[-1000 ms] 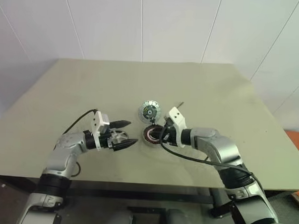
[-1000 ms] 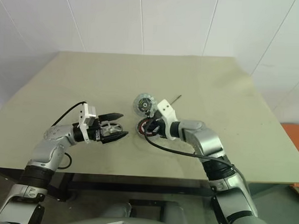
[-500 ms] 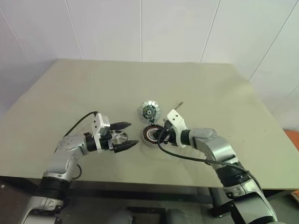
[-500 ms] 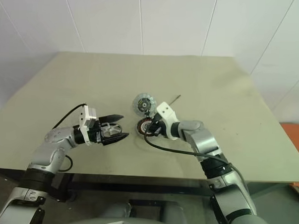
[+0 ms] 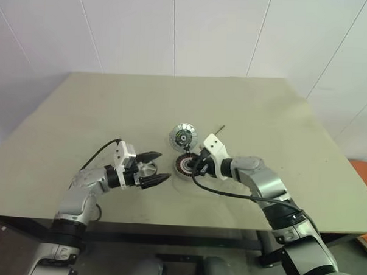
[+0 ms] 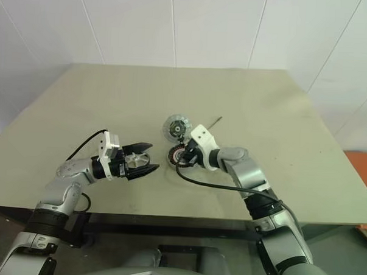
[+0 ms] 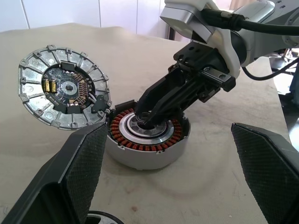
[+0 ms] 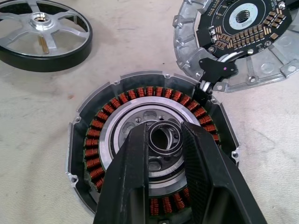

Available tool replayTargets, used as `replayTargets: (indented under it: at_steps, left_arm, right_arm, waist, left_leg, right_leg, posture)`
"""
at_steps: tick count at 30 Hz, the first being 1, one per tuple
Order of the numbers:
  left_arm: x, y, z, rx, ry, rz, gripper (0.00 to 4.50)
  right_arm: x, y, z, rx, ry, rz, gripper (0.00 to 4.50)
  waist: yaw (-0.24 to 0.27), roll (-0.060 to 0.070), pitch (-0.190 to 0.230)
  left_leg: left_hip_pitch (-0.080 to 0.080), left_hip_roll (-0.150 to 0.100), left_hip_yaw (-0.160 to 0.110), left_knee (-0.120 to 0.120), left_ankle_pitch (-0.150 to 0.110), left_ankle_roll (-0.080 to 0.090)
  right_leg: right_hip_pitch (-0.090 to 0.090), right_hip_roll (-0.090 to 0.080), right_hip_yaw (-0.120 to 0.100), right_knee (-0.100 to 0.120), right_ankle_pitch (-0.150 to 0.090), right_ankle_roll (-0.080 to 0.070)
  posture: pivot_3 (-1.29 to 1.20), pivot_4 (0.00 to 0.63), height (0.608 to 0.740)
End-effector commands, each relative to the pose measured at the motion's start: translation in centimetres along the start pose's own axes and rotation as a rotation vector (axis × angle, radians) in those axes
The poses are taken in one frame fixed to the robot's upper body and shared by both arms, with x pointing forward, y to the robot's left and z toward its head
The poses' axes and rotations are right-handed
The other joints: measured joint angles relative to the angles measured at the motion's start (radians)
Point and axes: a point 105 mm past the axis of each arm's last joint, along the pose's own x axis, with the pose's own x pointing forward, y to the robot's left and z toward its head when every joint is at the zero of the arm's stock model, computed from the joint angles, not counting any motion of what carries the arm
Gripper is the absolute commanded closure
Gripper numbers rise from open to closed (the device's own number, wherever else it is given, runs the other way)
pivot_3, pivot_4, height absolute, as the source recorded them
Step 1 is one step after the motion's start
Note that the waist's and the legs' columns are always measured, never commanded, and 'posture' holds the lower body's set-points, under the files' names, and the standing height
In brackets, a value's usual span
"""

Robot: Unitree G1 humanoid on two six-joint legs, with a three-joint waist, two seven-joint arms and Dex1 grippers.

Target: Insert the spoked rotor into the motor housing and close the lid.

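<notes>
R gripper [image 8: 163, 154] jaws pinch small ring [image 8: 164, 137] over motor housing [image 8: 88, 140]; L gripper [image 5: 155, 167] jaws wide, empty.

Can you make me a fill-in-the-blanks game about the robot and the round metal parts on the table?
1. The right gripper pinches a small ring over the middle of the motor ____.
2. The left gripper has its fingers wide ____.
3. The spoked rotor lies flat on the ____.
4. The windings inside the motor housing are ____-coloured.

Missing words: housing; open; table; copper
</notes>
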Motion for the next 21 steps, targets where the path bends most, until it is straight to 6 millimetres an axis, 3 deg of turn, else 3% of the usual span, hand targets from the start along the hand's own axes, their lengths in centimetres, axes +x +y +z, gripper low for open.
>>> replayTargets:
  at_steps: [1, 21]
  left_arm:
    - [0.17, 0.10, 1.46, 0.040, -0.041, -0.005, 0.00]
    - [0.44, -0.23, 1.53, 0.033, -0.051, -0.011, 0.00]
  right_arm:
    - [0.18, 0.77, 0.58, -0.027, -0.015, 0.025, 3.84]
    - [0.94, 1.14, 0.24, -0.068, -0.002, 0.010, 3.84]
  waist:
    - [0.000, 0.000, 0.000]
    - [-0.002, 0.000, 0.000]
  left_leg:
    - [0.000, 0.000, 0.000, 0.000, 0.000, 0.000]
    - [0.000, 0.000, 0.000, 0.000, 0.000, 0.000]
  right_leg:
    - [0.000, 0.000, 0.000, 0.000, 0.000, 0.000]
    - [0.000, 0.000, 0.000, 0.000, -0.001, -0.001]
  posture:
    - [0.00, 0.000, 0.740]
    - [0.00, 0.000, 0.740]
